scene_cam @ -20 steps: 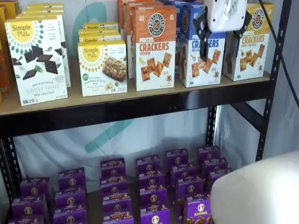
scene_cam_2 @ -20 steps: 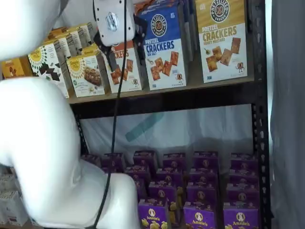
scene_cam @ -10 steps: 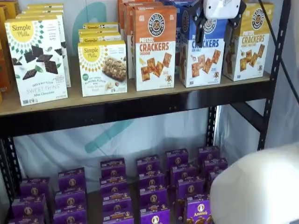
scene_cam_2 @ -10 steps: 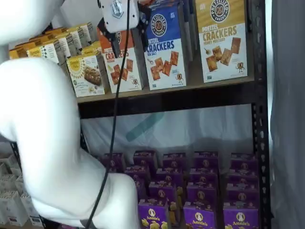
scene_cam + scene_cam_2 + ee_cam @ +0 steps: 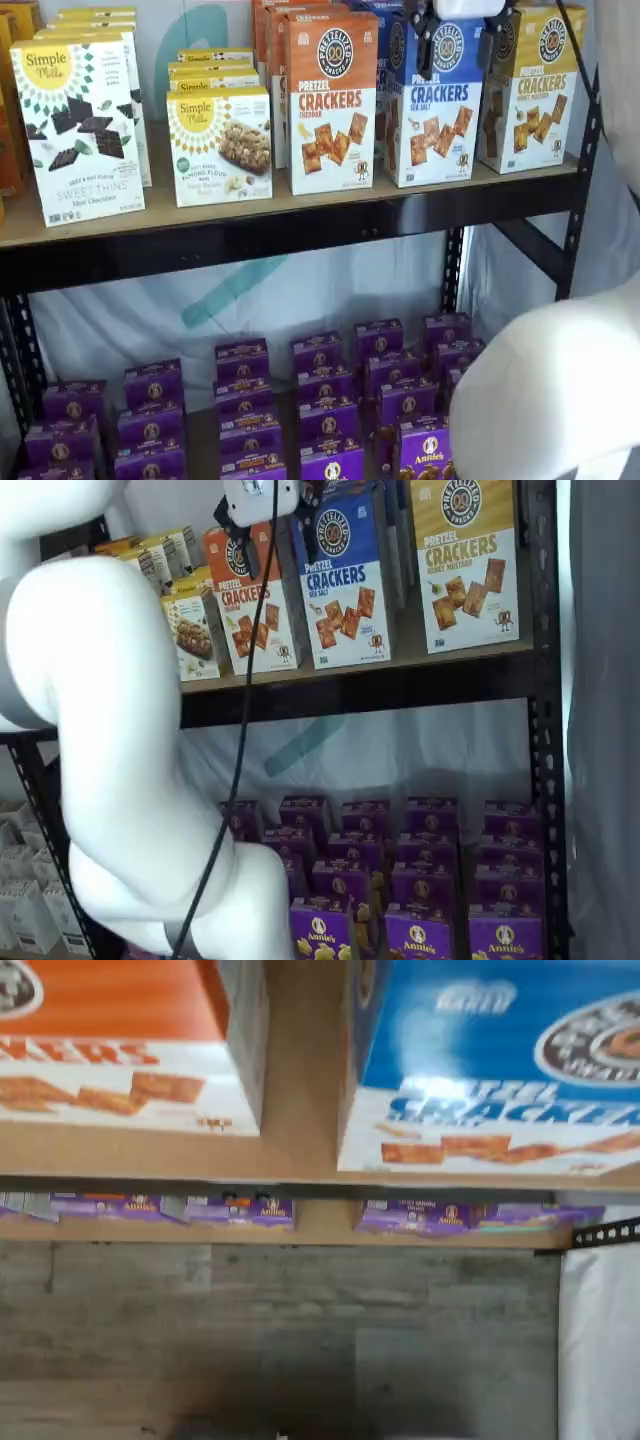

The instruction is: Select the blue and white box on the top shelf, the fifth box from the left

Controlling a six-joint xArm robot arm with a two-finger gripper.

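White arm raised high, pincer (image 5: pixel 458 45) at the view's top edge, black fingers spread apart.

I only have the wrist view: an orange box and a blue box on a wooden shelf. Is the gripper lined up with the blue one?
Observer: No, the blue one is still off to the right. In a shelf view the gripper only seems to hang from the top edge in front of the upper part of the blue and white box.
Operator: Are the fingers open?
Observer: Open. The black fingers sit apart, with a plain gap between them.
Operator: What stands on the far side from the orange-topped box?
Observer: A yellow-topped cracker box, a little apart from the blue one on the top shelf.
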